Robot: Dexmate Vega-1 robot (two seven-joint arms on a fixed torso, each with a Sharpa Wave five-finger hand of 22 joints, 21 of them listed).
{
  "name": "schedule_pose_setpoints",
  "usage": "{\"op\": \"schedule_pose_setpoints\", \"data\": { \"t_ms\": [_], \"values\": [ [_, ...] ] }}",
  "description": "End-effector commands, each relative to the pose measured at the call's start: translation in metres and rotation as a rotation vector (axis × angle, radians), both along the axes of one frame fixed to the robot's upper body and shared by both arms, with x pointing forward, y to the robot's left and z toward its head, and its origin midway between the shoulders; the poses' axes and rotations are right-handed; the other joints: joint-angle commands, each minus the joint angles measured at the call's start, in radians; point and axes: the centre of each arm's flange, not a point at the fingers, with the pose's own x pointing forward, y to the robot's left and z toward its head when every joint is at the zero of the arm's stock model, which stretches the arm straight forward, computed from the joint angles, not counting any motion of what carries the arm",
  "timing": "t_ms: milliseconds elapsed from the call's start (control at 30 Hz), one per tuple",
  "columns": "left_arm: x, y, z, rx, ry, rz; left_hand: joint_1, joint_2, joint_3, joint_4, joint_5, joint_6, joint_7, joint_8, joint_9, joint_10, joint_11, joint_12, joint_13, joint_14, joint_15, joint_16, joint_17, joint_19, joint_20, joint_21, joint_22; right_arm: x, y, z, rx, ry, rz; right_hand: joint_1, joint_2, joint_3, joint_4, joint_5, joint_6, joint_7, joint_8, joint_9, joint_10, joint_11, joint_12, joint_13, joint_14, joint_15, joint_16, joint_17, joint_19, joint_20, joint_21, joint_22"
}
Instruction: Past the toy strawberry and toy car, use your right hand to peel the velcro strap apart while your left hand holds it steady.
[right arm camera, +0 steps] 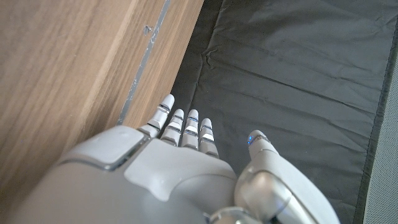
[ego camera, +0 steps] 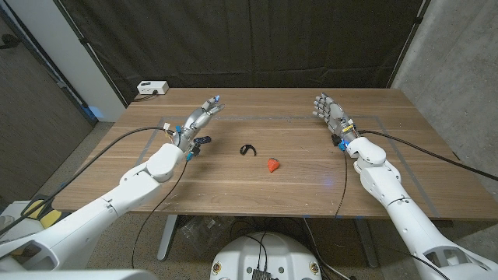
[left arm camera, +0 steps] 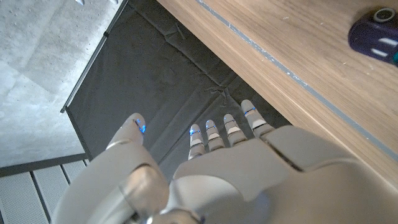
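Hands are both seen up over the desk (ego camera: 296,187) with nothing held in either one. The left hand (ego camera: 198,118) is found toward the desk's left edge, fingers (left arm camera: 214,138) spread loosely and pointed at the far edge, and its palm side is shown up close in the left wrist view (left arm camera: 249,180) against the dark curtain (ego camera: 257,43) that is hung behind the desk. The right hand (ego camera: 331,111) is raised near the far right corner, fingers released and spread apart; it is also seen from the palm side in the right wrist view (right arm camera: 168,174), palm upright, thumb held apart from the rest. The velcro strap (ego camera: 248,149) is left lying around the middle of the desk, a small dark curled loop, well apart from both hands. The toy strawberry (ego camera: 271,165) is set just beside it, a bit closer to the near edge. The toy car (ego camera: 200,142), dark blue, is parked near the left wrist and is caught again in the left wrist view (left arm camera: 374,34). A white box (ego camera: 152,89) is spotted at the far left corner.
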Motion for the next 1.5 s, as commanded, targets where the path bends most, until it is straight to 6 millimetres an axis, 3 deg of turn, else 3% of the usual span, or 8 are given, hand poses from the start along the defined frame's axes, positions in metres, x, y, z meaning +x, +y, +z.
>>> {"op": "schedule_pose_setpoints", "data": {
  "t_ms": [33,333,600,833,967,1067,1267,1500],
  "values": [
    [-0.025,-0.007,-0.006,0.14,-0.016,0.088,0.011,-0.002,0.005,-0.005,-0.006,0.005,0.003,-0.006,0.002,0.01,-0.001,0.002,0.006,0.009,0.001,-0.003,0.005,-0.029,0.003,-0.011,0.005,-0.012,0.0,-0.001,-0.016,-0.02,0.004,0.012,0.001,0.001,-0.005,0.001,0.01,0.001,0.004,0.005,0.013,-0.001,0.005,0.005,0.009,-0.001,0.004,0.003,0.007,-0.001,-0.004,0.001],
    [-0.042,-0.014,-0.002,0.225,-0.027,0.168,0.017,-0.01,-0.001,-0.01,-0.014,0.041,0.012,0.001,0.002,0.036,-0.003,0.005,0.007,0.025,-0.01,0.0,0.006,-0.051,0.004,-0.022,0.007,-0.018,0.0,-0.009,-0.016,-0.027,0.012,0.013,0.001,-0.001,-0.007,-0.001,0.013,-0.001,0.004,0.005,0.016,-0.002,0.006,0.005,0.011,-0.001,0.005,0.004,0.007,0.0,-0.009,0.001],
    [-0.052,-0.02,0.008,0.324,-0.007,0.234,0.041,-0.026,-0.012,-0.023,-0.023,0.148,0.053,0.027,0.003,0.132,0.004,0.023,0.012,0.152,-0.044,0.044,0.021,-0.023,-0.027,-0.017,0.013,-0.024,-0.003,-0.015,-0.007,-0.035,0.012,0.014,0.002,-0.003,-0.008,-0.002,0.013,-0.002,0.003,0.005,0.019,-0.002,0.006,0.005,0.013,-0.001,0.006,0.005,0.008,0.0,-0.014,0.002],
    [-0.056,-0.027,0.019,0.417,0.017,0.295,0.065,-0.021,-0.013,-0.029,-0.022,0.244,0.092,0.052,0.006,0.249,0.008,0.052,0.025,0.26,-0.059,0.104,0.055,0.049,-0.071,0.011,0.022,-0.026,-0.006,-0.019,0.003,-0.04,0.012,0.013,0.001,-0.005,-0.009,-0.003,0.017,-0.003,0.003,0.005,0.022,0.0,0.007,0.005,0.019,-0.001,0.008,0.006,0.012,0.002,-0.017,0.002],
    [-0.061,-0.03,0.025,0.468,0.008,0.364,0.087,-0.02,-0.01,-0.04,-0.021,0.288,0.098,0.064,0.007,0.285,0.002,0.065,0.032,0.296,-0.068,0.128,0.069,0.074,-0.074,0.022,0.027,-0.026,-0.007,-0.021,0.009,-0.04,0.012,0.013,0.001,-0.006,-0.009,-0.004,0.019,-0.004,0.004,0.006,0.024,0.0,0.007,0.005,0.021,0.0,0.008,0.006,0.015,0.003,-0.018,0.002],
    [-0.067,-0.032,0.031,0.511,-0.004,0.428,0.119,-0.023,-0.014,-0.055,-0.021,0.356,0.102,0.08,0.008,0.359,-0.011,0.099,0.043,0.349,-0.083,0.168,0.094,0.109,-0.078,0.039,0.033,-0.026,-0.007,-0.021,0.01,-0.043,0.011,0.013,0.002,-0.007,-0.009,-0.004,0.021,-0.004,0.004,0.006,0.026,0.001,0.007,0.005,0.022,-0.001,0.008,0.007,0.017,0.004,-0.019,0.002],
    [-0.072,-0.037,0.038,0.587,-0.003,0.509,0.16,-0.036,-0.026,-0.077,-0.021,0.382,0.102,0.08,0.009,0.404,-0.022,0.127,0.054,0.379,-0.097,0.204,0.12,0.135,-0.076,0.052,0.038,-0.024,-0.007,-0.021,0.016,-0.044,0.013,0.011,0.002,-0.009,-0.009,-0.005,0.024,-0.003,0.004,0.006,0.031,-0.003,0.009,0.005,0.025,0.0,0.009,0.007,0.019,0.005,-0.021,0.002],
    [-0.078,-0.046,0.043,0.684,-0.009,0.635,0.231,-0.078,-0.057,-0.097,-0.016,0.432,0.106,0.081,0.011,0.453,-0.035,0.172,0.077,0.429,-0.117,0.263,0.164,0.202,-0.072,0.088,0.05,-0.023,-0.006,-0.024,0.02,-0.042,0.016,0.01,0.002,-0.011,-0.009,-0.005,0.027,-0.001,0.004,0.006,0.035,-0.003,0.01,0.005,0.028,0.0,0.01,0.008,0.023,0.006,-0.023,0.002]
  ]
}}
